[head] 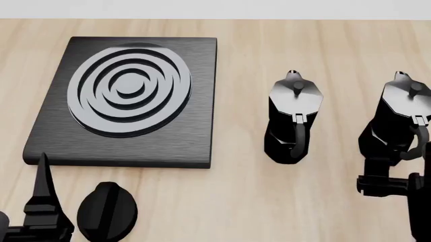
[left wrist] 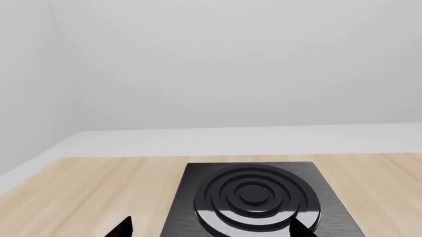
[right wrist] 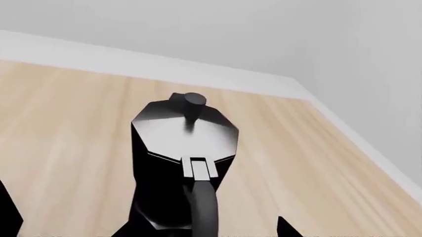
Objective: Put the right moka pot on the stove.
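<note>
The right moka pot [head: 398, 113], black with a glossy grey lid and a knob, stands upright on the wooden table near the right edge of the head view. In the right wrist view the pot [right wrist: 181, 163] is close up, handle toward the camera. My right gripper [right wrist: 204, 229] is open, with the pot's lower body and handle between its fingertips; whether they touch it is unclear. It also shows in the head view [head: 397, 169]. The stove [head: 128, 96], a black slab with silvery rings, lies at the left. My left gripper [left wrist: 211, 229] is open and empty over the stove's [left wrist: 254, 195] near edge.
A second, identical moka pot [head: 293, 118] stands between the stove and the right pot. A small black oval knob [head: 106, 210] lies in front of the stove beside my left gripper [head: 40, 212]. A white wall edges the table at the back.
</note>
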Controlling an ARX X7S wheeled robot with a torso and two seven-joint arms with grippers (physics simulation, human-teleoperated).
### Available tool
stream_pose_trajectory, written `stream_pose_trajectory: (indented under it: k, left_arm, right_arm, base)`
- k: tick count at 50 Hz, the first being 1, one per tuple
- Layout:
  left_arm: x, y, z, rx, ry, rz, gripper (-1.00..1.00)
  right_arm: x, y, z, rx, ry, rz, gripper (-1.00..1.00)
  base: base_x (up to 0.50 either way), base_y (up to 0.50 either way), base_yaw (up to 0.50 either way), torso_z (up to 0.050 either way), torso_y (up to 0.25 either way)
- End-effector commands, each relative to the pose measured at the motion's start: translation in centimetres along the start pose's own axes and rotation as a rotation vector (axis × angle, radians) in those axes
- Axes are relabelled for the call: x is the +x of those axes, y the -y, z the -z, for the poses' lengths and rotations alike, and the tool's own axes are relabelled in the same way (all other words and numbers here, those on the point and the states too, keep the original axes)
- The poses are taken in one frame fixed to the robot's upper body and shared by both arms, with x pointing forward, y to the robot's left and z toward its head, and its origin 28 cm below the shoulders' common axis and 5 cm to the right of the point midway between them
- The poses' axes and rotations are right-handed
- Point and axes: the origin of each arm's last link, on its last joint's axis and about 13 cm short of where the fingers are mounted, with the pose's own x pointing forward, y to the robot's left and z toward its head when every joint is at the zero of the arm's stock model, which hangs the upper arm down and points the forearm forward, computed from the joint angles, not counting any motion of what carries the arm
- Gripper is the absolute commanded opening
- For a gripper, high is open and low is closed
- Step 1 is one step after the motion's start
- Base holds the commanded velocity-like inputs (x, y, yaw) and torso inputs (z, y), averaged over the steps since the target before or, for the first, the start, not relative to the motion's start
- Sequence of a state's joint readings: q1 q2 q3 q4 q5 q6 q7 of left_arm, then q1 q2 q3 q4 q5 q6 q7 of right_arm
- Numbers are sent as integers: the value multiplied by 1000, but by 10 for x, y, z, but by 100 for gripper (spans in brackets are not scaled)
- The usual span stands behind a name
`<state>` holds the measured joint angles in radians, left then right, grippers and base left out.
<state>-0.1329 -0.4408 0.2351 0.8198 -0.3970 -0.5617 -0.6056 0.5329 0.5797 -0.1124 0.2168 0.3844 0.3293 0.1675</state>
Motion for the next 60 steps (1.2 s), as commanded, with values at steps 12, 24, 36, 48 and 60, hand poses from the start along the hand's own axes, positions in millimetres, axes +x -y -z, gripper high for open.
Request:
stream_pose_trajectory:
  k: [12, 24, 36, 48, 60]
  left_arm:
    - [0, 0, -1, -2, 4, 0, 100]
    - [0, 0, 0, -2, 3, -1, 100]
    - [0, 0, -1, -2, 5, -5, 100]
    - [0, 0, 0, 0, -3, -5, 100]
    - [0, 0, 1, 0, -8, -5, 100]
  right_arm:
    - [5, -2, 3, -5, -9, -1, 100]
    - [-1, -1, -2, 6, 17, -7, -100]
    - [-30, 2, -22, 30, 90, -33, -100]
    - [-62, 8, -50, 44, 174, -54, -100]
    - [-101, 4, -64, 49, 243, -102, -100]
  base:
    - [0, 0, 0, 0, 0]
    - [0, 0, 0, 0, 0]
    - [0, 0, 0, 0, 0]
    - [0, 0, 0, 0, 0]
    - [0, 0, 0, 0, 0]
